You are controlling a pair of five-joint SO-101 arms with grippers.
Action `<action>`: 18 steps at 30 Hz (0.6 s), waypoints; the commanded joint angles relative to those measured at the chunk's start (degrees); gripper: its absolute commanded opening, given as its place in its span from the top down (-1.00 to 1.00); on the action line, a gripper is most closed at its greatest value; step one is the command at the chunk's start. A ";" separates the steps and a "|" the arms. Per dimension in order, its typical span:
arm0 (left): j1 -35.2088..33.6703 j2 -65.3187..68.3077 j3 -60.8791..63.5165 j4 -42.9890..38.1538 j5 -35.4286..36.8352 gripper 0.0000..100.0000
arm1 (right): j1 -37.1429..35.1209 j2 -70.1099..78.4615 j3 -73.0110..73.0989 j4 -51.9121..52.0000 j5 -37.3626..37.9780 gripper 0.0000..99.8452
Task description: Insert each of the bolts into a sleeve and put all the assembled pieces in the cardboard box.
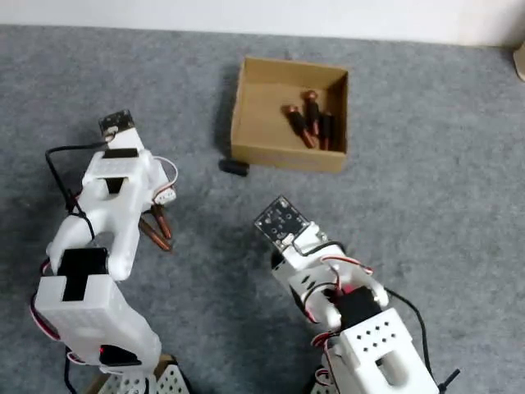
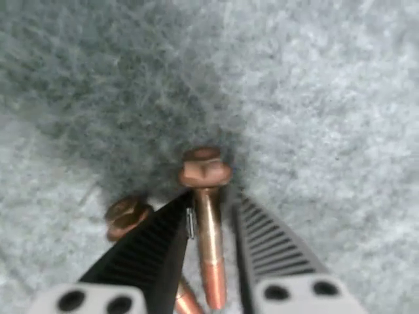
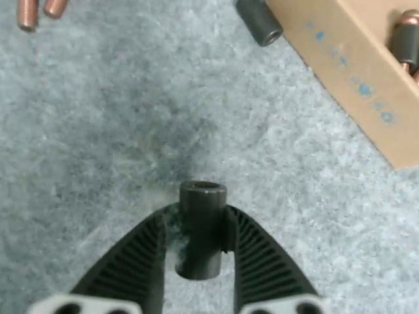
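Right gripper: closed on an upright dark sleeve, both sides touching it, above the grey carpet. Left gripper: set around a copper bolt, head outward; I cannot tell if it is clamped. Second bolt lies just beside it. Loose sleeve rests against the cardboard box; assembled pieces lie inside.

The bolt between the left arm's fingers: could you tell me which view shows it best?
The left wrist view: the bolt lies between the fingers, head and shank plain. The high view shows two bolts half under the arm; the right wrist view, two bolt tips. Which is this one I cannot tell.
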 commanded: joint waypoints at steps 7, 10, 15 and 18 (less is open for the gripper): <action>7.87 -5.49 -0.92 7.74 -2.02 0.99 | 0.48 -1.19 -0.13 -3.03 -0.35 0.99; 9.54 -16.40 -0.92 12.84 -2.55 0.99 | 0.40 -1.27 -0.66 -3.03 -0.35 0.99; 9.89 -40.48 0.04 15.74 -2.55 0.99 | -0.04 -2.42 -0.75 -1.54 -0.79 0.99; 9.80 -53.58 3.47 15.30 -2.55 0.99 | -3.21 -9.27 -0.48 -1.36 -0.79 0.99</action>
